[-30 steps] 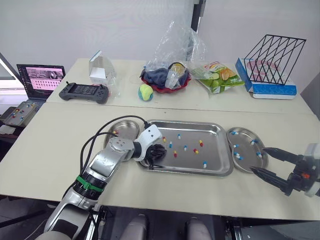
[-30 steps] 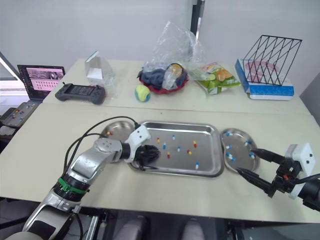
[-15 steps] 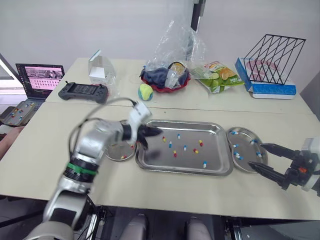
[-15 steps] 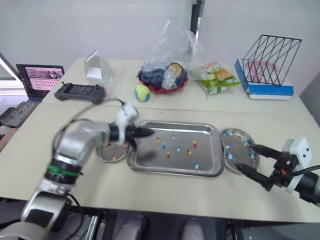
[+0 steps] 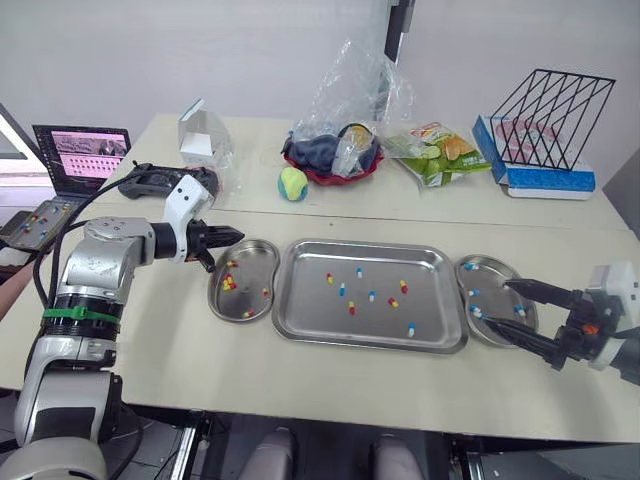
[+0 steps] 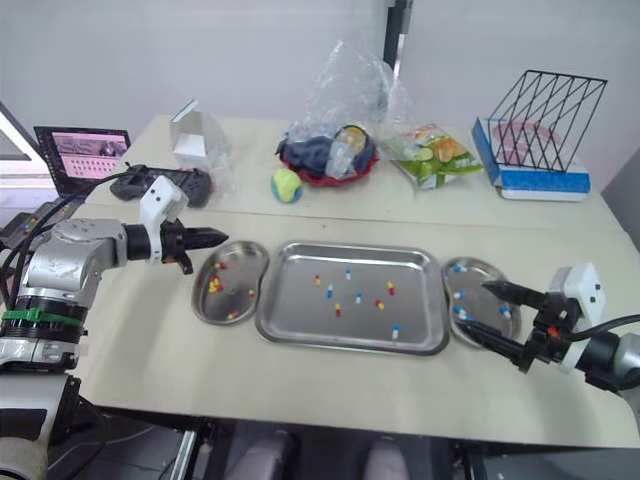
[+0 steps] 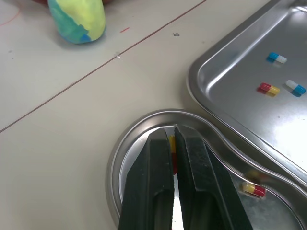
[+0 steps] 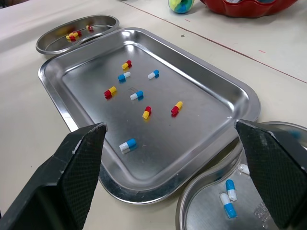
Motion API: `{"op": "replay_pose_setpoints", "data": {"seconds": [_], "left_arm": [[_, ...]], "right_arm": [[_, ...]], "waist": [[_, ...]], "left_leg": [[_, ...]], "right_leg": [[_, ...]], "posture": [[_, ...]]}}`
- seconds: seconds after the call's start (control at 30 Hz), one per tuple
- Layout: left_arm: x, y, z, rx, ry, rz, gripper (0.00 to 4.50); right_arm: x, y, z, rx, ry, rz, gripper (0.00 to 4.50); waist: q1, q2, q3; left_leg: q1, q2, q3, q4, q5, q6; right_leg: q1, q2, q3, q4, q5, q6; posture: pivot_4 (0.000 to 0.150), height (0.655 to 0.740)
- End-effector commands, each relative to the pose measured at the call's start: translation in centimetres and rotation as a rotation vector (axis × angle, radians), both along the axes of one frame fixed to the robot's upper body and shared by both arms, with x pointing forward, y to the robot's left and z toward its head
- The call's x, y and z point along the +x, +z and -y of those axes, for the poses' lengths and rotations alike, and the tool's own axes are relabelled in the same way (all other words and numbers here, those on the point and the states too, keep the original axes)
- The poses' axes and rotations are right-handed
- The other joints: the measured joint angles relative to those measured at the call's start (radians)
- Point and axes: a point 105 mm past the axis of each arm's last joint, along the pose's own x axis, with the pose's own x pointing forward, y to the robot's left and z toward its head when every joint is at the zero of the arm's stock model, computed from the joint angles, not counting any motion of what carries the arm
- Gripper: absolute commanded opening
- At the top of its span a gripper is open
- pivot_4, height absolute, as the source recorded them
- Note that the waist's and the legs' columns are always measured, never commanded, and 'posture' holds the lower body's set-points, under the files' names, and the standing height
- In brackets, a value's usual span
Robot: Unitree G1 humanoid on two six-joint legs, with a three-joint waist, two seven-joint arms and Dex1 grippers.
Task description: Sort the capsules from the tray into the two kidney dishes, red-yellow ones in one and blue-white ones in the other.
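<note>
Eight capsules [image 8: 136, 95], four red-yellow and four blue-white, lie scattered in the tray [image 5: 370, 243] at the middle of the worktop [image 5: 150, 330]; the right wrist view lays them out plainly. That view also shows the right gripper [image 5: 497, 303] spread wide, hovering by the near right edge of the right dish [image 5: 480, 262], where blue-white capsules [image 8: 229, 201] lie. The left wrist view makes plain that the left gripper [image 5: 233, 238] is closed to a narrow slit on a red-yellow capsule [image 7: 171, 143], held above the far end of the left dish [image 5: 250, 262], which has several red-yellow pieces [image 5: 228, 283] in it. The head views add the far worktop: laptop [image 5: 80, 155], controller [image 5: 140, 183], ball [image 5: 292, 184], red bowl [image 5: 340, 178], snack bag [image 5: 435, 150] and a wire rack [image 5: 545, 115] on a blue box [image 5: 545, 180]. Print on bag and box is too small to read.
</note>
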Motion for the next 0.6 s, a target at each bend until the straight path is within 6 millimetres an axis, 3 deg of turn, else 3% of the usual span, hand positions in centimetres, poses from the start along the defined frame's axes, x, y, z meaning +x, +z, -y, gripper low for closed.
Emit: {"op": "replay_pose_setpoints", "data": {"seconds": [0.03,0.17,0.37,0.6], "left_arm": [[0.0,-1.2,0.0,0.036,-0.011,0.002,0.03],[-0.3,-2.1,0.1,0.018,-0.017,-0.041,0.03],[-0.6,-1.7,-0.5,0.014,-0.022,-0.038,2.02],[-0.3,0.9,-3.2,-0.082,0.082,0.056,4.38]], "right_arm": [[0.1,0.6,0.0,-0.007,0.012,0.012,4.50],[0.1,0.7,0.0,-0.011,0.015,0.015,4.50],[0.2,0.7,-0.1,-0.010,0.020,0.013,4.50],[0.3,0.6,0.0,-0.008,0.019,0.014,4.50]], "waist": [[-0.003,0.000,0.000],[-0.004,-0.001,0.000],[-0.006,-0.001,0.000],[-0.008,-0.001,0.000]], "left_leg": [[0.000,0.000,0.000,0.000,0.000,0.000],[0.000,0.000,0.000,0.000,0.000,0.000],[0.000,0.000,0.000,0.000,0.000,0.000],[0.000,0.000,0.000,0.000,0.000,0.000]], "right_leg": [[0.000,0.000,0.000,0.000,0.000,0.000],[0.000,0.000,0.000,0.001,0.000,0.000],[-0.001,0.000,0.000,0.002,0.000,0.000],[-0.001,0.000,0.000,0.002,0.000,0.000]], "posture": [[0.150,0.7391],[0.150,0.7391],[0.150,0.7391],[0.150,0.7391]]}}
